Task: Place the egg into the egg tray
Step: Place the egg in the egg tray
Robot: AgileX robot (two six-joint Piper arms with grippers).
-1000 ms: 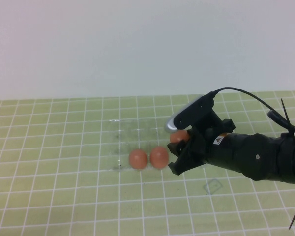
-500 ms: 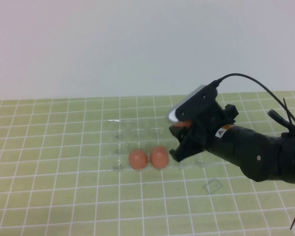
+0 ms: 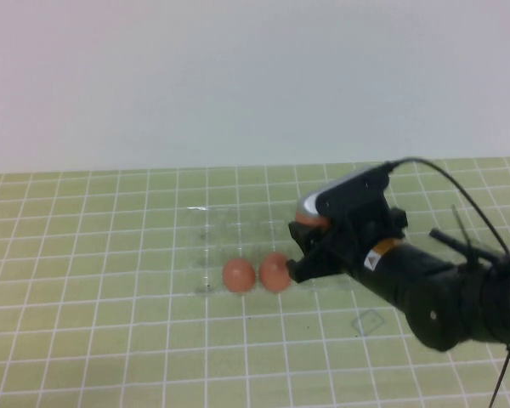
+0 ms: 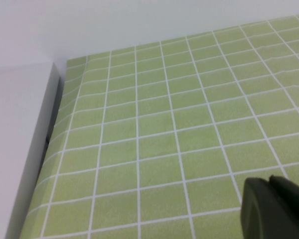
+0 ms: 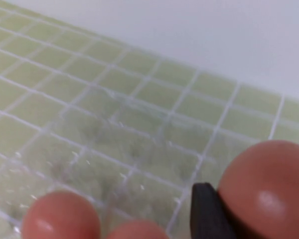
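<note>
My right gripper (image 3: 302,246) is shut on a reddish-brown egg (image 5: 266,186) and holds it just above the right end of the clear egg tray (image 3: 206,212). In the high view only a sliver of that egg (image 3: 309,222) shows under the wrist camera. Two like eggs (image 3: 239,275) (image 3: 274,272) sit side by side in the tray's front row; they also show in the right wrist view (image 5: 60,216) (image 5: 137,230). One dark fingertip (image 5: 207,209) presses the held egg. My left gripper (image 4: 276,206) hangs over bare mat, away from the tray, fingers together.
A green mat with a white grid (image 3: 110,323) covers the table, ending at a white wall (image 3: 238,76). A white panel (image 4: 15,149) borders the mat in the left wrist view. A small clear square (image 3: 368,322) lies on the mat in front of the right arm.
My right gripper has moved with the egg slightly toward the white wall. The two tray eggs have not moved.
</note>
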